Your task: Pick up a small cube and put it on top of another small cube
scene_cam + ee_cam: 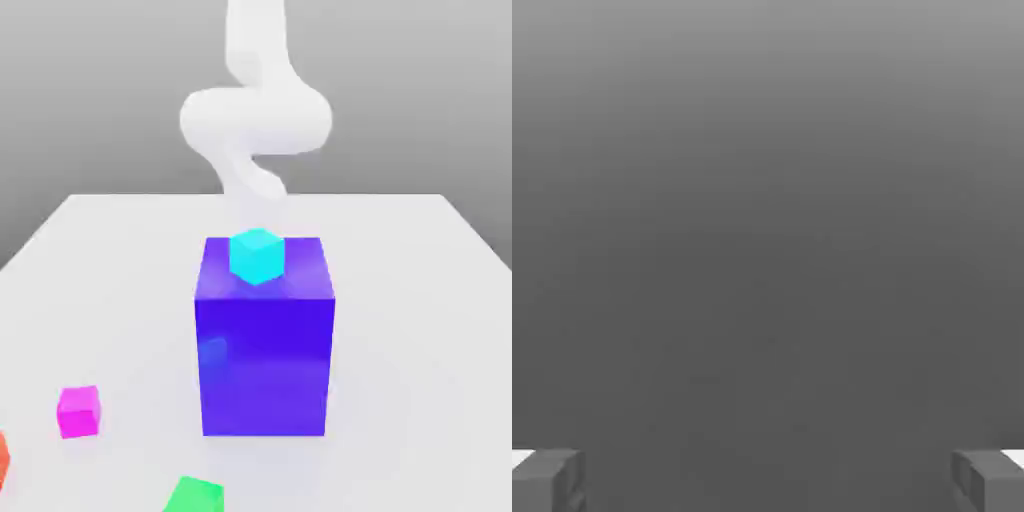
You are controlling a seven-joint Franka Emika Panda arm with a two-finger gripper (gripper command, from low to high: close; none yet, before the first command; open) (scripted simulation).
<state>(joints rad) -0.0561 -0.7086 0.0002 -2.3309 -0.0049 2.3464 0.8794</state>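
A small cyan cube (257,255) rests on top of a tall blue block (265,345) in the middle of the white table. On the table near the front lie a magenta cube (79,411), a green cube (194,496) and a red cube (3,458) cut off at the exterior view's left edge. My white arm (255,120) rises behind the blue block, its lower end hidden by the block. In the hand view my gripper (768,482) is open, its two grey fingertips (548,480) far apart with nothing between them, facing plain grey background.
The white table (420,300) stretches around the blue block on both sides. The blue block is the tallest obstacle, standing between the arm and the loose cubes at the front left.
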